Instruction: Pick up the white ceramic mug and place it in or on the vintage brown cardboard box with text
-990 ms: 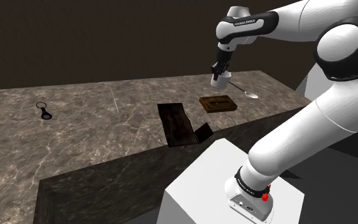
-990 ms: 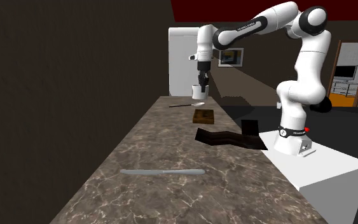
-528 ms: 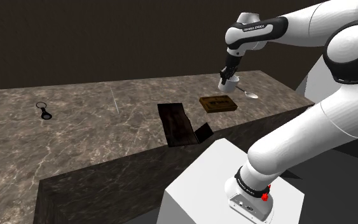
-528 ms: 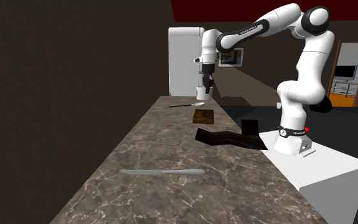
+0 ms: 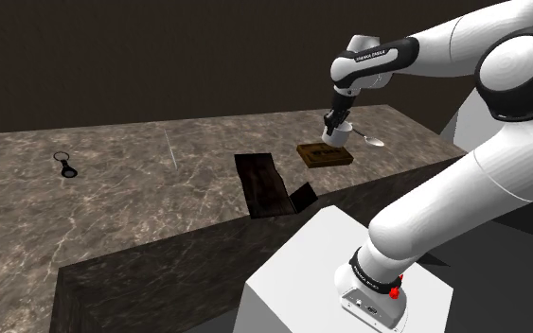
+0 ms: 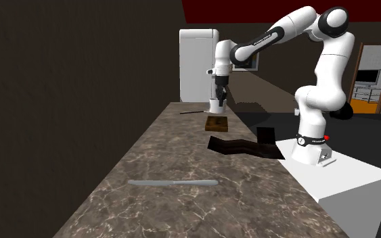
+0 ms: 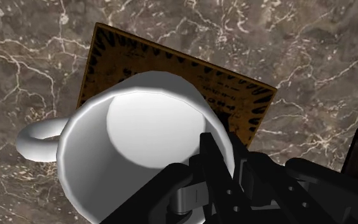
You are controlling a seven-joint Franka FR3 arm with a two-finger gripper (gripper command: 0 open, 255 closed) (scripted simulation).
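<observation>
The white mug [image 7: 133,143] hangs upright from my gripper [image 7: 225,167], which is shut on its rim, one finger inside and one outside. The handle [image 7: 37,137] points away from the fingers. Straight below it lies the flat brown cardboard box with dark print [image 7: 238,95]. In the shoulder view the mug [image 5: 338,132] hovers just above the box [image 5: 325,153] under the gripper [image 5: 332,122]. From the second exterior view the mug [image 6: 216,105] is a short way above the box [image 6: 216,123], with the gripper [image 6: 218,95] on top.
A spoon [image 5: 369,138] lies on the marble counter [image 5: 141,194] just beyond the box. A dark, open wallet-like object lies near the counter's front edge. A small black ring object [image 5: 66,167] lies far left, a knife [image 6: 173,182] at the counter's near end.
My gripper shifted the mug slightly sideways and then lowered it closer to the box. Nothing else has moved.
</observation>
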